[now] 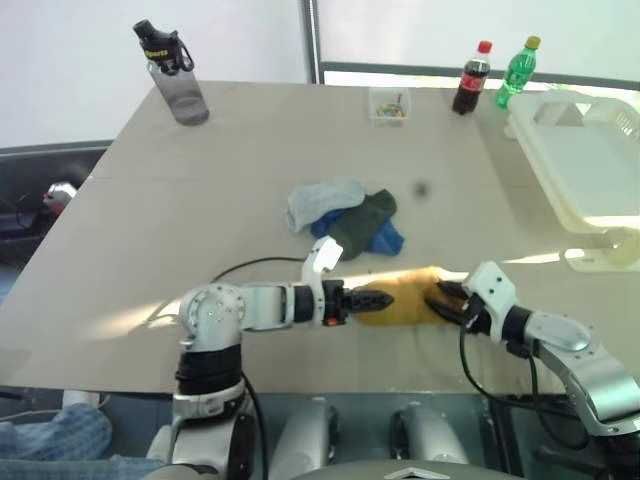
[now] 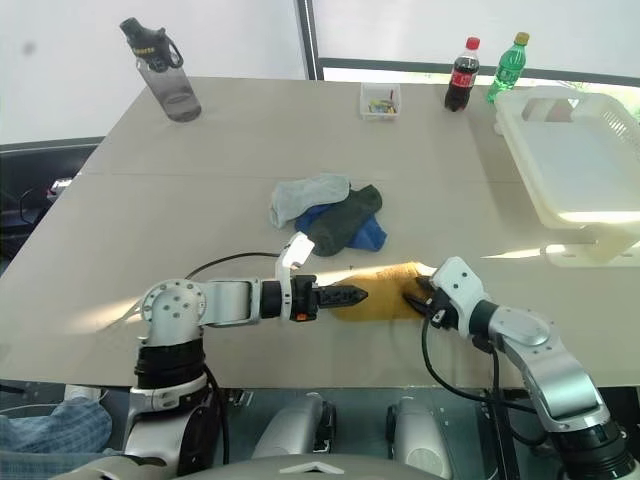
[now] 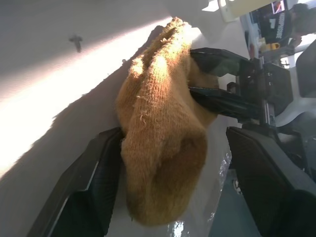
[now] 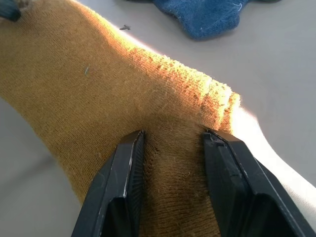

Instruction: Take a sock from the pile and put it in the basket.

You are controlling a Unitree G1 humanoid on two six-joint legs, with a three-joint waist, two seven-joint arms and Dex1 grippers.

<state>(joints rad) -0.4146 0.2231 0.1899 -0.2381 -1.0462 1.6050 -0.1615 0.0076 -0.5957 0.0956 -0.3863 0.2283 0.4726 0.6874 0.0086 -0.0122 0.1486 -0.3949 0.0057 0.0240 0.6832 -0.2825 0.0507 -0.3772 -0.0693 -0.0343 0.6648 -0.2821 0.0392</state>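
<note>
Mustard sock [image 2: 378, 297] on table [image 2: 200, 200], pinched at cuff by right hand [image 4: 170, 163]; left hand [image 3: 197, 182] spread wide round toe end. Soft, light, droopy: grip bunched fabric. Basket [image 2: 570, 170] beyond right hand.

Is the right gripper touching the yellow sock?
Touching. The right wrist view shows the right gripper with both fingers pressed into the yellow sock, fabric bunched between them. The left gripper stands open around the sock's other end.
</note>
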